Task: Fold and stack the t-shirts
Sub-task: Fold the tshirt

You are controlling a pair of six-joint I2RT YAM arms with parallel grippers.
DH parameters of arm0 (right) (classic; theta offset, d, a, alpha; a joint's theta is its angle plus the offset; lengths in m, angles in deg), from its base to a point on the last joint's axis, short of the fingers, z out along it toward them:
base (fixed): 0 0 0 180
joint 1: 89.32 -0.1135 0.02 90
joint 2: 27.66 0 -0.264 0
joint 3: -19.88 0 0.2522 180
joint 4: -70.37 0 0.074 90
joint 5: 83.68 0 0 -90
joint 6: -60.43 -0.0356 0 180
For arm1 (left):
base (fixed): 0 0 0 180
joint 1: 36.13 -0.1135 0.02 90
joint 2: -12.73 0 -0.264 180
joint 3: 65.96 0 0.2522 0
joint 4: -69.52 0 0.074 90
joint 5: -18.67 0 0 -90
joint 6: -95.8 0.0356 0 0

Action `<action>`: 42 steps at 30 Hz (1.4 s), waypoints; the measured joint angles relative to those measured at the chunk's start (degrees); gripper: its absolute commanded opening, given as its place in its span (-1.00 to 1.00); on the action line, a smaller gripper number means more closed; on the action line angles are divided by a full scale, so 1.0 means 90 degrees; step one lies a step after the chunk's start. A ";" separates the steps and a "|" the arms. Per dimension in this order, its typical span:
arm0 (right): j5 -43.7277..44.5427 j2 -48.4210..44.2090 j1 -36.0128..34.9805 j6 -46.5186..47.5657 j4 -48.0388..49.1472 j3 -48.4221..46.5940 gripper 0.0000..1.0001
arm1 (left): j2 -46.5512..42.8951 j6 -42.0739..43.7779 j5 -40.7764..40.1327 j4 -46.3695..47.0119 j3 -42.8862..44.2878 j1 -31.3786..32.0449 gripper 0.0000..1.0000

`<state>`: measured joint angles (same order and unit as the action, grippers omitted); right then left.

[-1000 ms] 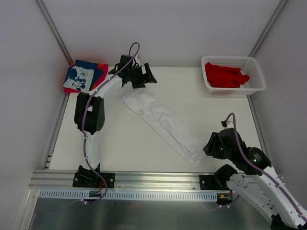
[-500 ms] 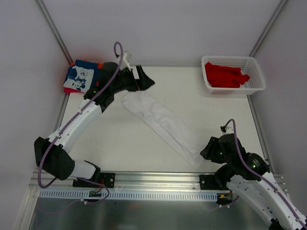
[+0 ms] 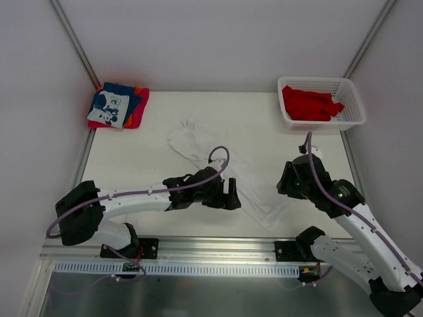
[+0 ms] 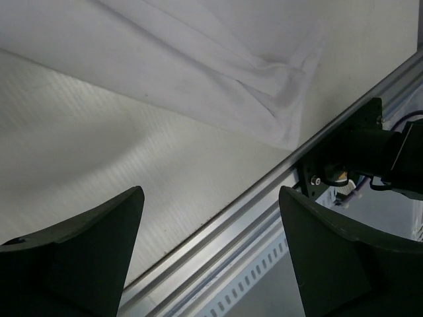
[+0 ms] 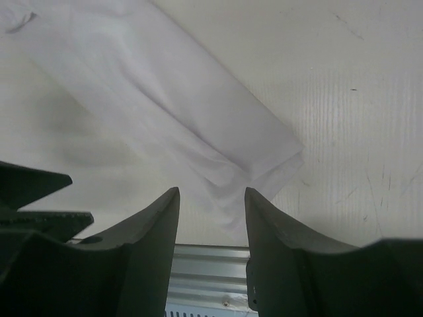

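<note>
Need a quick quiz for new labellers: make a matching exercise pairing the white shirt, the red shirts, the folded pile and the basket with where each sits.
1. white shirt
2. red shirts
3. folded pile
4. basket

A. far right corner
B. far left corner
C. stretched diagonally across the middle
D. inside the basket

Pairs: 1-C, 2-D, 3-B, 4-A

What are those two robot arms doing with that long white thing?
They are folding t-shirts. The white t-shirt lies on the table, folded into a long strip. The left pincer and the right pincer both hover open near its closer end, neither gripping it. A stack of folded shirts sits in the far left corner, and red shirts wait in the basket.
</note>
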<state>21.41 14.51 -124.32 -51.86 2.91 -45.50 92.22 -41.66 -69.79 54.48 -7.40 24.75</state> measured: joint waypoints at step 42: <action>-0.0228 -0.0508 0.0546 0.0359 0.0223 0.0000 -0.06 | 0.3818 -0.3177 -0.3548 0.0685 0.2630 0.2361 0.41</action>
<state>19.35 9.94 -119.41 -48.62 4.92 -45.50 126.57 -70.25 -101.72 60.64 16.27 46.00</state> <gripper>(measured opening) 0.471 0.745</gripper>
